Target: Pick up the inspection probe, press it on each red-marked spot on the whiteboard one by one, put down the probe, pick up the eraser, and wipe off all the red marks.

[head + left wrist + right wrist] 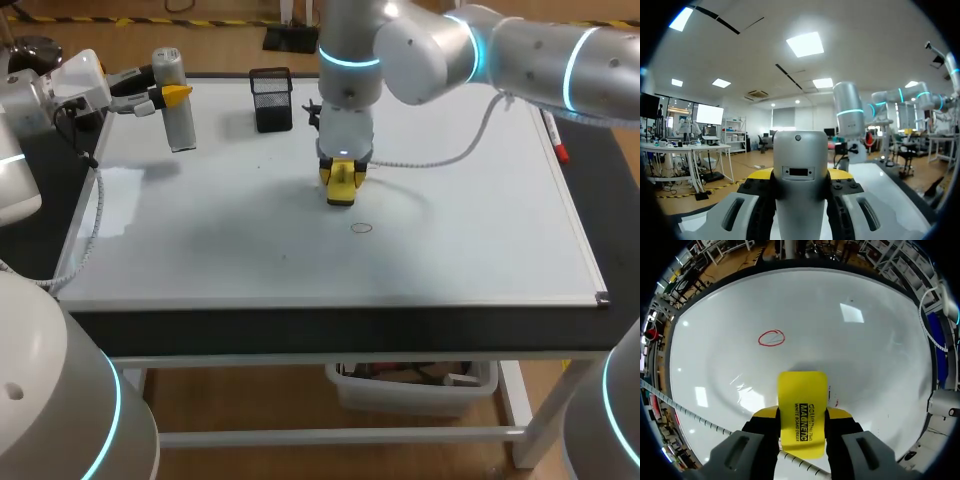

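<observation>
Right wrist view: the right gripper pinches the eraser by its long sides over the whiteboard. It is probably a light, stiff block, so this mid-body hold suits. One red circle lies at its eleven o'clock. The left gripper clamps the probe at the board's ten o'clock.

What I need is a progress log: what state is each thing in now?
left gripper: shut on the probe.
probe: upright, at the far left of the whiteboard.
right gripper: shut on the eraser.
eraser: held just above the whiteboard.
red mark: unwiped, ahead of the eraser.
holder: upright.
</observation>
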{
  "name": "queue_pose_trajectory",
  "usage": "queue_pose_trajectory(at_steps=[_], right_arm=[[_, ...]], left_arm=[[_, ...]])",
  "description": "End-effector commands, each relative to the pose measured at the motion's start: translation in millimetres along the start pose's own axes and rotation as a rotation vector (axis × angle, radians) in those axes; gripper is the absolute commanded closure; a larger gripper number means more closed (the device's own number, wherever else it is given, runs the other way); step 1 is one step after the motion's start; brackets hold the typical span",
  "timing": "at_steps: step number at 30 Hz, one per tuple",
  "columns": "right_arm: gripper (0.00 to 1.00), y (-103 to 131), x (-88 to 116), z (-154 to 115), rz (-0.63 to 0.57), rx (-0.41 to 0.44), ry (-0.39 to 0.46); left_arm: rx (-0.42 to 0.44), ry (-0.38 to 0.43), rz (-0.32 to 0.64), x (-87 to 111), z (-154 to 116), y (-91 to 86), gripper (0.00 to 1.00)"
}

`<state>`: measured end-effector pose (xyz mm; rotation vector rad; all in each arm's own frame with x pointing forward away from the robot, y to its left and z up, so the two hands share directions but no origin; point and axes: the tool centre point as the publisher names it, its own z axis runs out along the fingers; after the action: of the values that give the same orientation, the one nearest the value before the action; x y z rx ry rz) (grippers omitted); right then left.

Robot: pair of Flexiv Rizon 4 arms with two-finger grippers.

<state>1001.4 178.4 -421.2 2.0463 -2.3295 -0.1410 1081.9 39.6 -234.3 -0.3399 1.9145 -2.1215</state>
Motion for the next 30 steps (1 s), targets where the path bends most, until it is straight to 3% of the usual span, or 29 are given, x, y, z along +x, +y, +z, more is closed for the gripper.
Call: queue_pose_trajectory(at_steps=[1, 8, 20, 30], right_arm=[[1.0, 1.6, 15.5, -17.1, 0.003, 0.014, -0.007], [1.0, -7.9, 48.4, -27.1, 0.066, 0.043, 0.03], [1.0, -18.5, 123.9, -39.4, 0.216, 0.069, 0.107], [1.0, -19.5, 185.7, -44.0, 0.348, 0.07, 0.106]], left_arm=[[0.003, -0.001, 0.002, 0.2, 0.4, 0.1, 1.0], [0.003, -0.001, 0.002, 0.2, 0.4, 0.1, 1.0], [0.003, -0.001, 0.002, 0.2, 0.4, 0.1, 1.0], [0.003, -0.001, 0.002, 0.2, 0.4, 0.1, 1.0]])
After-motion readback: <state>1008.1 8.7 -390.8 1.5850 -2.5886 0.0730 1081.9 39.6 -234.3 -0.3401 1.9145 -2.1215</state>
